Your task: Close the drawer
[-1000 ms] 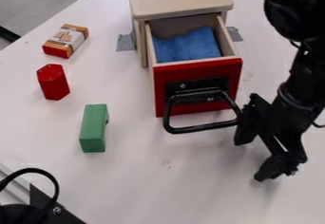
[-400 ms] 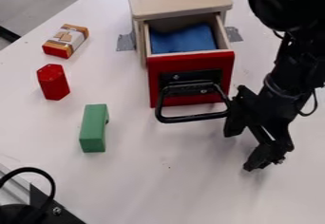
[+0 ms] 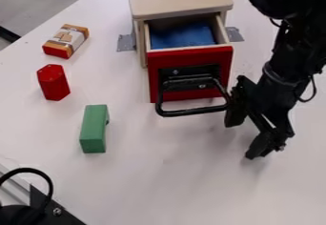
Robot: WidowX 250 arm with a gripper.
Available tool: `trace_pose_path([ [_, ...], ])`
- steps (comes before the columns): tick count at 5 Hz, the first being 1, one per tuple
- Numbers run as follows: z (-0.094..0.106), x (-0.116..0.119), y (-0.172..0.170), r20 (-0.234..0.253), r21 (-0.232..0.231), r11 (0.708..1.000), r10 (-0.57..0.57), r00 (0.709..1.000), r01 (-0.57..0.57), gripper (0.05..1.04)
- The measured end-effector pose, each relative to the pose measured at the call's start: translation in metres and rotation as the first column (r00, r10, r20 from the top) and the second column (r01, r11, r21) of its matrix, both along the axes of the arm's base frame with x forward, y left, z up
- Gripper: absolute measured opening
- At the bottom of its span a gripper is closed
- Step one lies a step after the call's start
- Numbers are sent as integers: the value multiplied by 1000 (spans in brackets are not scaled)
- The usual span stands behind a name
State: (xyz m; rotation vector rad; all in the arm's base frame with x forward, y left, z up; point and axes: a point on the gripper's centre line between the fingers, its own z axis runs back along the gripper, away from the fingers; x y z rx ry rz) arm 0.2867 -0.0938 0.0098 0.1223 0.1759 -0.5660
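Closing a drawer by pushing, as seen by an onlooker standing before a wooden cabinet (image 3: 178, 0) on a white counter (image 3: 159, 171). The red-fronted drawer (image 3: 185, 57), the object of the task, juts from the near face of the cabinet, partly open, with a blue cloth (image 3: 185, 37) lying inside. Its black handle (image 3: 191, 111) projects farther out on the cabinet's near side. The black arm (image 3: 277, 71) is to the right of the cabinet, and its gripper (image 3: 243, 139) hangs in front of the cabinet and to the right, beside the handle's outer corner. The jaws are spread wide and clasp nothing; one side of them appears to touch that corner, though the exact contact cannot be made out. The step in hand is judged to be the push itself, with the closing incomplete. The next move calls for steady pressure straight toward the cabinet, low and level, until the red front meets the frame. Because the contact lies at one end of the handle, the drawer could skew and bind, or the jaws could slip past the corner; a contact nearer the middle would push more evenly. A green block (image 3: 94, 129) stands apart from the cabinet, to its near left, well clear of the drawer's path.
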Motion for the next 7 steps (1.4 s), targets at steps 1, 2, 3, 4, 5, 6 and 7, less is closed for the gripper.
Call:
trace_pose_path([
  [1, 0, 8, 5, -6, 4, 1000, 19, 1000, -19, 999],
  [2, -1, 17, 5, 0, 2, 1000, 30, 1000, -30, 999],
  [3, -4, 32, 17, 20, 15, 999, 42, 999, -42, 999],
  [4, -9, 42, 28, 13, 26, 997, 78, 997, -78, 999],
  [5, -9, 48, 29, -4, 36, 995, 90, 996, -90, 999],
  [6, -10, 55, 30, 5, 33, 995, 98, 995, -98, 999],
  [7, -10, 64, 30, 3, 36, 994, 103, 995, -103, 999],
])
